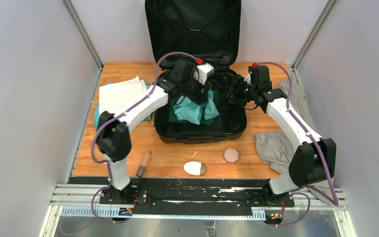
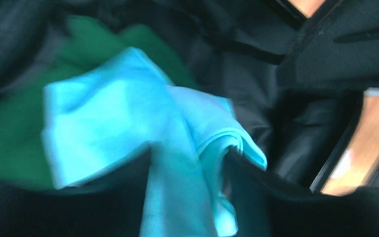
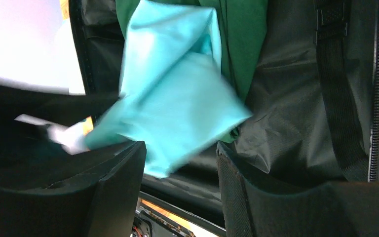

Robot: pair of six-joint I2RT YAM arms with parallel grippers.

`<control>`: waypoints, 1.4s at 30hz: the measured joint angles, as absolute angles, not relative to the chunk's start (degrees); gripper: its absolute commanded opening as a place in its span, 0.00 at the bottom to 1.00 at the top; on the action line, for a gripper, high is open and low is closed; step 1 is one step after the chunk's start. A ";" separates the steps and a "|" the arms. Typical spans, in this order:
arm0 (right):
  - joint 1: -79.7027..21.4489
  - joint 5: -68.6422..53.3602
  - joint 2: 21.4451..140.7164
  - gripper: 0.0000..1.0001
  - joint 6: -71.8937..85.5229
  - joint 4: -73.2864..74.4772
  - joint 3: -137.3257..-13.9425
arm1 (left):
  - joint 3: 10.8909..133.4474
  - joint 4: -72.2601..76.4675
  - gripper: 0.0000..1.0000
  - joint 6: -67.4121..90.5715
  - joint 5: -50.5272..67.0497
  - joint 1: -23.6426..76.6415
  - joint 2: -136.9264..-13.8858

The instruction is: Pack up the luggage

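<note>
Luggage (image 1: 202, 134): lies open at the middle back of the worktop (image 1: 177, 153), lid propped upright against the rear wall, tray flat with its black lining showing.
Cream cloth (image 1: 123, 94): folded, left of the tray, on the worktop.
Loose pieces in front: brown tube (image 1: 143, 164), white oval (image 1: 193, 168), pinkish octagonal piece (image 1: 231, 155), all just short of the tray's front wall.
Left fingers (image 2: 276, 212): over the middle of the tray, opening and letting go of the teal cloth (image 1: 191, 111).
Teal cloth: hangs and drapes onto the green cloth (image 3: 242, 34) already in the tray.
Right fingers (image 3: 256, 197): spread wide, holding nothing, at the tray's right rim and facing left across it.
Grey garment (image 1: 274, 145): heaped on the worktop right of the tray, beside the right arm.
Key relation: tray floor directly below the left fingers; long axis seemingly left to right; left arm the nearer for setting the cloth down, right arm well placed to tuck it.
Top view only: whole layout, lid, things outside the tray.
Left wrist only: fold running down between its own fingers.
Right wrist only: gap between the right fingers, cloth corner beyond it, strap and zip edge.
</note>
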State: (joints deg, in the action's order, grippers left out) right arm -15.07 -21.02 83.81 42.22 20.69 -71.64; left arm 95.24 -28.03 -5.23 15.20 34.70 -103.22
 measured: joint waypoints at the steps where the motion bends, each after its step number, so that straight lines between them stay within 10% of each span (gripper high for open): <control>1: -15.05 -20.99 83.79 0.59 42.22 20.67 -71.55 | 94.94 -26.96 0.99 -3.27 18.02 35.29 -105.51; 8: -14.68 -20.34 83.53 0.60 41.30 21.32 -71.02 | 98.00 -28.36 1.00 4.14 31.18 35.81 -117.40; 25: -24.67 -23.77 105.71 0.41 41.12 17.47 -81.67 | 100.57 -37.95 1.00 -5.52 35.64 8.34 -99.63; 42: -28.60 -16.01 105.16 0.60 34.39 24.18 -88.27 | 91.94 -40.86 0.96 -9.21 20.47 -2.02 -113.69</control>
